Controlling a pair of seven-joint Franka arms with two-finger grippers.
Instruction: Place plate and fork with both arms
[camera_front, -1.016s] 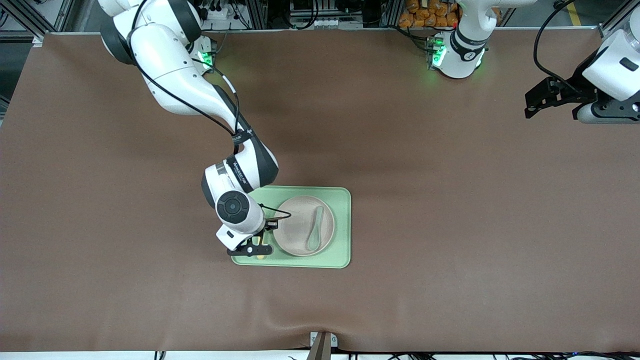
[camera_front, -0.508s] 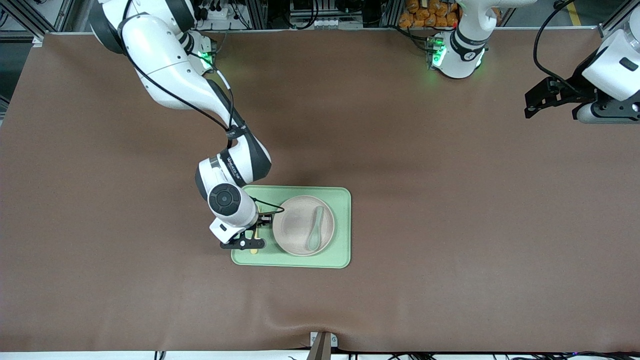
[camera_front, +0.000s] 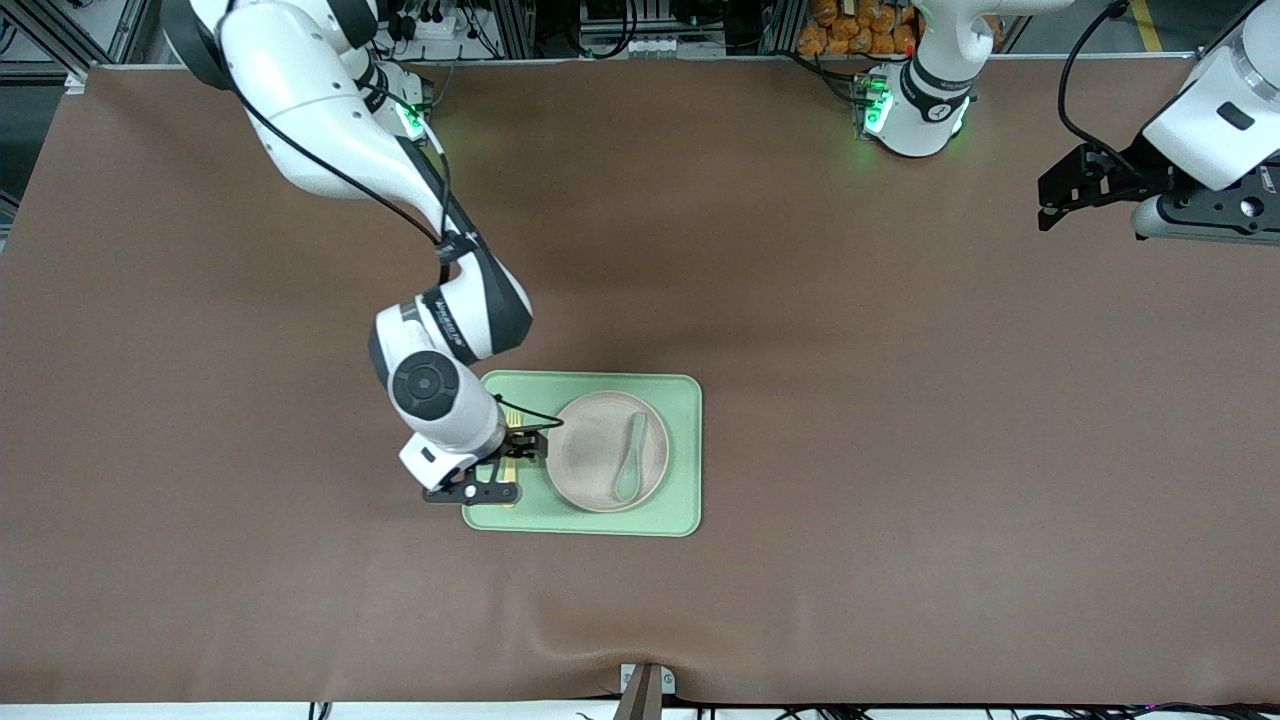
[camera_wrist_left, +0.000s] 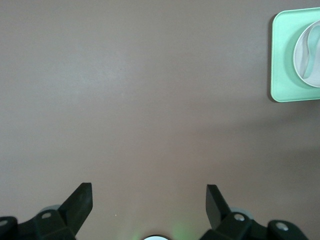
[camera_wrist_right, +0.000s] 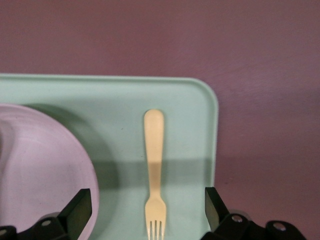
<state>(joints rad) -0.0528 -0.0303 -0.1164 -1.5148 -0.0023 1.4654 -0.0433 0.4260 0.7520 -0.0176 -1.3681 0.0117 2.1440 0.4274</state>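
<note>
The pale yellow fork (camera_wrist_right: 154, 170) lies flat on the pale green tray (camera_wrist_right: 190, 125), beside the round beige plate (camera_wrist_right: 40, 175). My right gripper (camera_wrist_right: 146, 205) hovers open just above the fork, one finger on each side, touching nothing. In the front view the right gripper (camera_front: 497, 470) is over the tray (camera_front: 680, 400) at its end toward the right arm, with the fork (camera_front: 510, 468) partly hidden under it. The plate (camera_front: 590, 450) sits on the tray. My left gripper (camera_front: 1060, 190) waits open and empty above the table at the left arm's end.
A grey-green spoon (camera_front: 630, 457) lies in the plate. The left wrist view shows bare brown table under the left gripper (camera_wrist_left: 149, 200), with a corner of the tray (camera_wrist_left: 280, 60) and the plate (camera_wrist_left: 307, 55) at its edge.
The right gripper opened and let the fork go onto the tray, then drew back a little toward the right arm's end. The left arm shifted slightly.
</note>
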